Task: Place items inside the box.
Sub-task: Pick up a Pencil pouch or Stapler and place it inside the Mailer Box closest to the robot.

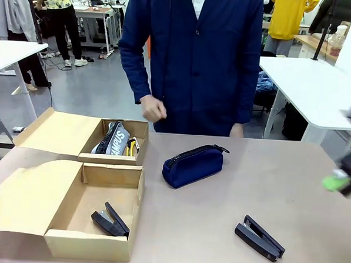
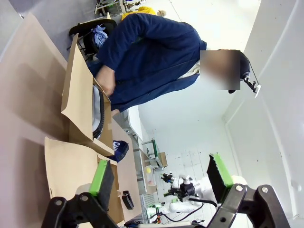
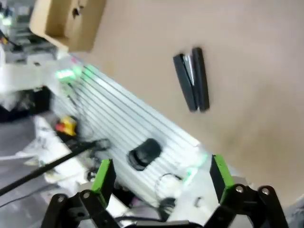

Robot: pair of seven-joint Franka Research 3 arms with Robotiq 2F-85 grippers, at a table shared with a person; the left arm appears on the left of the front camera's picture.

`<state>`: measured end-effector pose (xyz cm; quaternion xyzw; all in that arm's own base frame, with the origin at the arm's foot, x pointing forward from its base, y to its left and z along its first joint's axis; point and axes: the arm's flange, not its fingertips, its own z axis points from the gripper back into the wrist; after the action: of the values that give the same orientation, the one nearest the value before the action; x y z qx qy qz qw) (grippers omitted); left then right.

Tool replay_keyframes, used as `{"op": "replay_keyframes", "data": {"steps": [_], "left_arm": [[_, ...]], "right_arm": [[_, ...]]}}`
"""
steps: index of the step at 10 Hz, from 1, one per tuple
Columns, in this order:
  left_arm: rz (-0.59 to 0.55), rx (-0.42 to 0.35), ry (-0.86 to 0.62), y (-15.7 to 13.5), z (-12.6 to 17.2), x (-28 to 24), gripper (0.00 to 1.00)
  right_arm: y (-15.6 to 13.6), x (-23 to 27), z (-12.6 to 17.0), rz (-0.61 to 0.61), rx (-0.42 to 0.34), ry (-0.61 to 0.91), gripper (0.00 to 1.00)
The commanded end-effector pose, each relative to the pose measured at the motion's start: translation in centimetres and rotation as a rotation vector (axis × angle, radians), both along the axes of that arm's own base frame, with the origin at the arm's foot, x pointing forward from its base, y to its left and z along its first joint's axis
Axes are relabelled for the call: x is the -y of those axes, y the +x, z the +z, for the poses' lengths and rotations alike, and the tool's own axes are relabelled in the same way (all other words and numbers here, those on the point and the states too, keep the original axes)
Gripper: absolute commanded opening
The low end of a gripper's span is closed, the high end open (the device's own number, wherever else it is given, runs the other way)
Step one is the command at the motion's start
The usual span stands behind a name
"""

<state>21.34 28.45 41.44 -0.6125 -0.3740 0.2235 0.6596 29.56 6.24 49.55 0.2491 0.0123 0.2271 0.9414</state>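
The pouch [image 1: 192, 165] lies on its side in the middle of the counter [image 1: 219, 204], outside both boxes. The near box [image 1: 87, 245] sits open at the near left corner with one stapler [image 1: 110, 220] inside. The far box [image 1: 58, 131] sits just behind it, toward the far edge. At its right end it holds the grey-black lettered piece [image 1: 117, 139] and the yellow knife [image 1: 132, 146].

A second stapler [image 1: 260, 237] lies bare by the near edge, right of the middle and well apart from the pouch.

A person stands at the far edge, one hand [image 1: 153, 110] loosely curled above it.

The right jaws are a blur at the right edge. From the wrist they are apart and empty, green pads [image 3: 103, 175] wide, with the bare stapler beyond them. The left jaws are also apart and empty, their pads [image 2: 101, 175] spread, with the boxes beyond.
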Motion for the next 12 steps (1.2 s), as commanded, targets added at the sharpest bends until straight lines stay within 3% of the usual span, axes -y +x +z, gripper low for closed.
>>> {"op": "replay_keyframes", "data": {"steps": [1, 2, 3, 4, 5, 6, 7, 8, 9, 10, 11, 12], "left_arm": [[0.009, 0.033, 0.000, 0.1, 0.2, 0.1, 1.00], [0.009, 0.033, 0.000, 0.1, 0.2, 0.1, 1.00], [0.009, 0.033, 0.000, 0.1, 0.2, 0.1, 1.00], [0.009, 0.033, 0.000, 0.1, 0.2, 0.1, 1.00], [0.009, 0.033, 0.000, 0.1, 0.2, 0.1, 1.00], [0.009, 0.033, 0.000, 0.1, 0.2, 0.1, 1.00], [0.009, 0.033, 0.000, 0.1, 0.2, 0.1, 1.00], [0.009, 0.033, 0.000, 0.1, 0.2, 0.1, 1.00], [0.009, 0.033, 0.000, 0.1, 0.2, 0.1, 1.00], [0.009, 0.033, 0.000, 0.1, 0.2, 0.1, 1.00], [0.009, 0.033, 0.000, 0.1, 0.2, 0.1, 1.00], [0.009, 0.033, 0.000, 0.1, 0.2, 0.1, 1.00]], "right_arm": [[4.9, -0.3, -0.2, 0.686, 0.345, -0.310, 1.00], [3.9, 0.4, 0.4, 0.701, -0.019, -0.124, 1.00], [2.7, -3.3, -0.4, 0.150, 0.032, -0.087, 1.00], [2.7, -3.3, -0.4, 0.150, 0.032, -0.087, 1.00], [4.6, -3.7, -1.0, 0.317, 0.015, -0.105, 1.00], [5.2, -3.5, -0.2, 0.526, 0.399, -0.165, 1.00], [6.4, -2.2, 0.3, 0.662, 0.963, -0.086, 1.00], [6.6, -0.3, 0.3, 0.970, 1.333, 0.303, 1.00], [6.8, 1.1, 0.0, 1.126, 1.411, 0.585, 1.00], [7.2, 2.2, -0.3, 1.165, 1.287, 0.756, 1.00], [7.2, -0.9, 2.3, 0.586, 0.567, -0.184, 1.00], [7.2, -0.9, 2.3, 0.586, 0.567, -0.184, 1.00]]}}
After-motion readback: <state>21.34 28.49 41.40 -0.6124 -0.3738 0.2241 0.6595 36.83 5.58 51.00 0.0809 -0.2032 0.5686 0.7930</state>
